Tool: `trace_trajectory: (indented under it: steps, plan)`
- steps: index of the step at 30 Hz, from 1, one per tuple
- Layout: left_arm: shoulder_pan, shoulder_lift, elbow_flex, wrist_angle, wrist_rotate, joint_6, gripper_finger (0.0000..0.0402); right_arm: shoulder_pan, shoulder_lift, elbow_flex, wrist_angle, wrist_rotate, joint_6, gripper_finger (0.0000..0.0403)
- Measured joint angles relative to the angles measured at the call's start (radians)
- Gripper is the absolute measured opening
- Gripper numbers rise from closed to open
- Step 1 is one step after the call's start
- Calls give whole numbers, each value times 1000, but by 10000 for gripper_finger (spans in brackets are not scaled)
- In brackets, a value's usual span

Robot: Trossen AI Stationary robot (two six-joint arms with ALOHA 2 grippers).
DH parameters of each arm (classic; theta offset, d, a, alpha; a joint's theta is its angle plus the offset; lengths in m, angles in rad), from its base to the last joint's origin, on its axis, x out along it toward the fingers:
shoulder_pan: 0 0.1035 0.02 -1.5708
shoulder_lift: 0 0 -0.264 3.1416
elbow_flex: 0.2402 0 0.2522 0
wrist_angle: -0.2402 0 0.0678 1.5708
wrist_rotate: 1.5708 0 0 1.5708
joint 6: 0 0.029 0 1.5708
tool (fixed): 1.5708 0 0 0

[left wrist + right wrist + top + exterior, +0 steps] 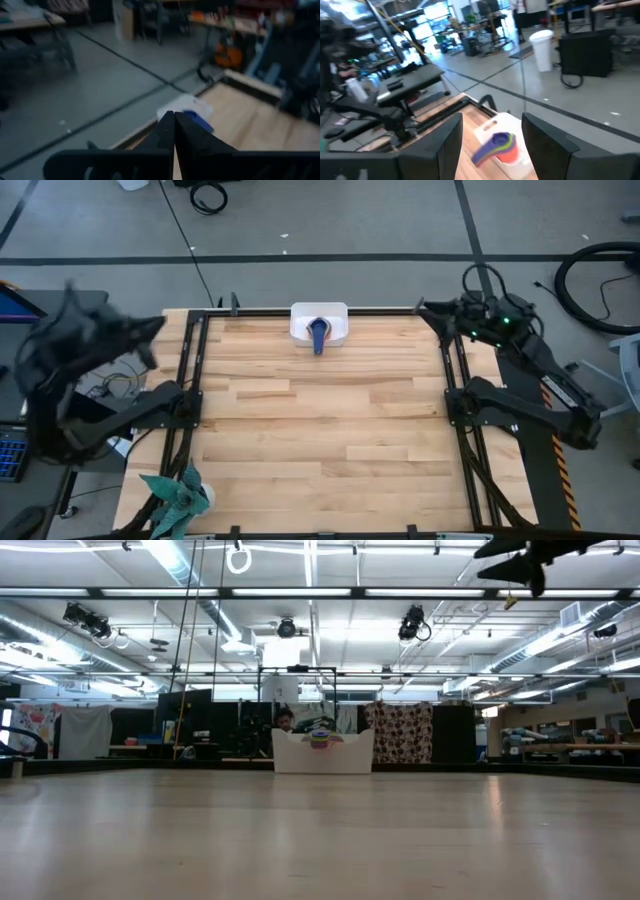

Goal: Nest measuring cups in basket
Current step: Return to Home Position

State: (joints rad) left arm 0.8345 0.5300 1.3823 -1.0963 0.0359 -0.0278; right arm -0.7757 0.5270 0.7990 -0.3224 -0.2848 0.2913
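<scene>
Nested measuring cups (pixel 319 330) sit in the white basket (pixel 335 315) midway along the far edge of the bench (pixel 320 440), dark blue handle (pixel 318 346) overhanging its rim. Left gripper (pixel 174 120) clenched empty, right gripper (pixel 492 122) released, both by the far corners; a low swing could snag that handle

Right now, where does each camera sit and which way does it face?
High: overhead, straight down on the table; left arm and right arm flank it.
Low: table height, level toward the basket; one arm overhead.
Left wrist: on left arm, past shut left gripper toward basket.
Right wrist: on right arm, through open right gripper at measuring cups.
Shared: all four show the basket.
</scene>
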Motion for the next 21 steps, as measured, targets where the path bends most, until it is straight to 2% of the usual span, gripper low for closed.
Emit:
trace_trajectory:
  steps: [10,15,21]
  plan:
    - [0,-296,-1,-142,-150,-67,9,0,-143,0,-273,144,-24,209]
    - [0,-399,-2,-187,-163,-100,9,0,-193,0,-374,154,-37,209]
    - [0,-495,-2,-229,-167,-119,9,0,-285,0,-460,230,-35,209]
